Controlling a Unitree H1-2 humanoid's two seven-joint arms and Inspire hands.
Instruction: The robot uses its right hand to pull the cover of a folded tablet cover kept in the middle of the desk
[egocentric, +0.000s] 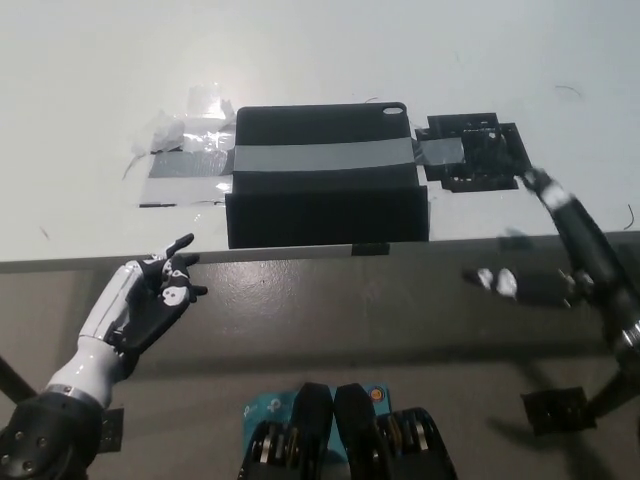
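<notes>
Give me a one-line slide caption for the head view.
Taped-down black tablet cover at the desk edge, right hand raised beside it, left hand resting open below.

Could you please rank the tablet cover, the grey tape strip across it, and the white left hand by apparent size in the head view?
1. tablet cover
2. grey tape strip
3. left hand, though it sits nearer the camera, so unsure against the tape.

A single head view looks steeply down from above the desk's (90, 80) near edge, facing away from the robot. It takes in the desk top far out and the floor strip (330, 310) nearest the robot.
</notes>
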